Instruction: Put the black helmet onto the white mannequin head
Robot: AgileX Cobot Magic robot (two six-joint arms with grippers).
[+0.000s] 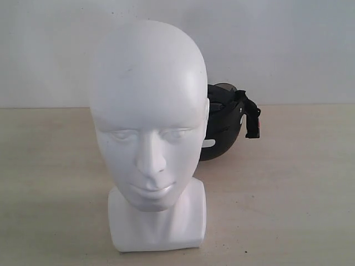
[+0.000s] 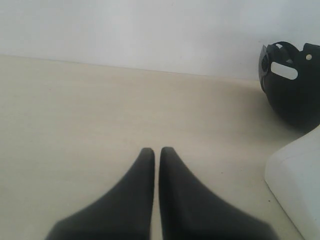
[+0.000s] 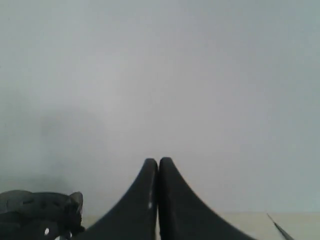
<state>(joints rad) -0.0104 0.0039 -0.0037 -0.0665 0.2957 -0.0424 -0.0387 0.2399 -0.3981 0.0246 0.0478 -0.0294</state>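
Well, black helmet (image 1: 224, 130): rests on the worktop (image 1: 288, 194) behind the white mannequin head (image 1: 147, 105), toward my right side and partly hidden by it; its straps hang loose on the outer side.
White mannequin head: upright on its blocky base, bare, facing the exterior camera; I judge it stands in front so its crown is free from above.
Left hand (image 2: 156, 150): fingers nearly together, only a sliver between them, gripping nothing, low over bare worktop near the neck base.
Right hand (image 3: 155, 161): fingers pressed together, empty, aimed at the wall, helmet at the edge of its view.
Stage: nothing lifted yet, I judge.
Next: I expect to spread both hands and take the shell from two sides, since it looks too wide for one.
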